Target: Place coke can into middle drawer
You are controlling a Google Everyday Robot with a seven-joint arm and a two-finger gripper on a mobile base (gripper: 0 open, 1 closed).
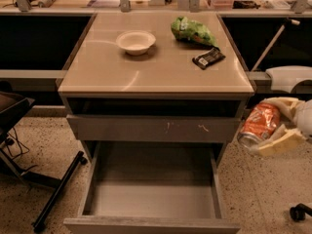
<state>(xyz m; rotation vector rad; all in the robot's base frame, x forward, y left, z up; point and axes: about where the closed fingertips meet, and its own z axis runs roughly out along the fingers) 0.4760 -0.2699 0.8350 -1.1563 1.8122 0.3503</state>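
Observation:
My gripper is at the right edge of the view, beside the cabinet's right side and at the height of its scratched drawer front. Its pale fingers are shut on the coke can, an orange-red can held tilted with its silver end down and to the left. The middle drawer is pulled out below, wide and shallow, with a bare grey floor. The can hangs to the right of the drawer and above its level, outside its right wall.
On the cabinet top are a white bowl, a green chip bag and a dark snack bar wrapper. A grey drawer front with pale scratches is closed above the open drawer. A black chair base stands at left, a caster at right.

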